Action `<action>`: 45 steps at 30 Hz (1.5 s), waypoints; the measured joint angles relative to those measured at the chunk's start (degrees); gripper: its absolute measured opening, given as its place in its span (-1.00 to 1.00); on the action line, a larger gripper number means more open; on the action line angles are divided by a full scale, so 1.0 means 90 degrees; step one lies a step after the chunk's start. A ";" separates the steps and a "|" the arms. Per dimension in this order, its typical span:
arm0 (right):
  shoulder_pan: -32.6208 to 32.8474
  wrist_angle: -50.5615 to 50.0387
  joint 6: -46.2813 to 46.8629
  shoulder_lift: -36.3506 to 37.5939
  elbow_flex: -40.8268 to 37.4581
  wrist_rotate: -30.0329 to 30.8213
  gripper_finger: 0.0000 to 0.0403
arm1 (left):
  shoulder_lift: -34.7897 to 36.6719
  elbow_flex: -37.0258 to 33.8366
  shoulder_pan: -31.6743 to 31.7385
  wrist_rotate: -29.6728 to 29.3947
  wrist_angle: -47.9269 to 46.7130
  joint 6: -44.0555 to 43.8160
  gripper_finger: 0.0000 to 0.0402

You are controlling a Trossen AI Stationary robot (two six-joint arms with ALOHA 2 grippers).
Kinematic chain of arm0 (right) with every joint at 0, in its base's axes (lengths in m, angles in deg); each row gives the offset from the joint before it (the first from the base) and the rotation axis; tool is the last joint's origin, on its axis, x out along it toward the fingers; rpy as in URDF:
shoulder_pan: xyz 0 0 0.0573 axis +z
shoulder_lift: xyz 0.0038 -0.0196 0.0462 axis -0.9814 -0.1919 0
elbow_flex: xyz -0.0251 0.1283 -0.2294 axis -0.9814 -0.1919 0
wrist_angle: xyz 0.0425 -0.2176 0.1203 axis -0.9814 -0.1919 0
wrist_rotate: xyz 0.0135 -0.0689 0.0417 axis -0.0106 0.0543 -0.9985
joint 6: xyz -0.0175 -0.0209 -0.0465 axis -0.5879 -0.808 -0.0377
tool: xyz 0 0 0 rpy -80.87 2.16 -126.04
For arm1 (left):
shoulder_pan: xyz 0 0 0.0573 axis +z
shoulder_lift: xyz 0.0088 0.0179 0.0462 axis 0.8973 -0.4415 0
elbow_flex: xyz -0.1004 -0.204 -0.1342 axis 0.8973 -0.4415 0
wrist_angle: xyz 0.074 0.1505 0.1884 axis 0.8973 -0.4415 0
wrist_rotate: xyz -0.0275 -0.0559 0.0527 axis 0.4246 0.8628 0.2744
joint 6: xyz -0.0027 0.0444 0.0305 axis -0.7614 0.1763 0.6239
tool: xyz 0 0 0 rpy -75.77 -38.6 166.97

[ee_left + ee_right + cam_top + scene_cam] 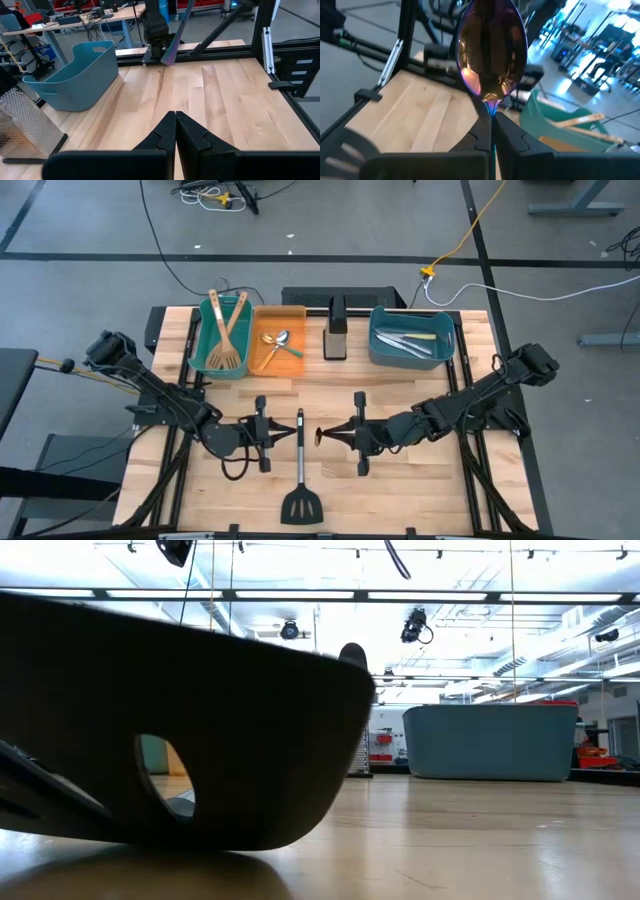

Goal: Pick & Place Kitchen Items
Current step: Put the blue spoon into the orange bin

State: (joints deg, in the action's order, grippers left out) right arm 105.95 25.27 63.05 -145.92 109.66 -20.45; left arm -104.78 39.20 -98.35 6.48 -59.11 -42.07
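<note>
Right gripper (491,117) pinched on a copper spoon (492,47), held over the table (400,490) just right of center, bowl pointing up. Left gripper closed, empty, facing it. Black turner (300,480) lies on the table between them. Wooden spatulas (228,330) in teal bin (200,345); spoons (278,343) in orange bin (262,315); knives (412,343) in blue bin (380,345).

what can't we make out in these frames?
- Low view: the black slotted turner fills the near field and hides most of the table, both arms and the teal and orange bins.
- Right wrist view: the spoon in the right gripper has its handle hidden between the fingers.
- High view: utensils in the blue bin are too small to count.
</note>
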 joint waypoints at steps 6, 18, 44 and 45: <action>-0.0086 0.0557 -0.0323 0.0000 0.0000 -0.0002 -0.94 | 0.0000 0.0000 0.0210 0.0109 0.0119 -0.0002 -0.93; -0.0292 0.1717 -0.0599 0.0000 0.0002 -0.0073 -0.94 | 0.0000 0.0000 0.0543 0.0110 0.0764 0.0061 -0.93; -0.0417 0.2159 -0.0454 -0.0044 0.0002 -0.0512 -0.94 | -0.0002 0.0000 0.1217 0.2022 0.2124 0.0875 -0.71; -0.0423 0.2165 -0.0457 -0.0049 0.0002 -0.0512 -0.95 | -0.0002 0.0000 0.1214 0.2023 0.2178 0.0886 -0.65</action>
State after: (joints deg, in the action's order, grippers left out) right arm 102.14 44.76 58.93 -146.36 109.68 -25.06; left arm -104.80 39.20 -87.42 24.69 -39.51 -34.09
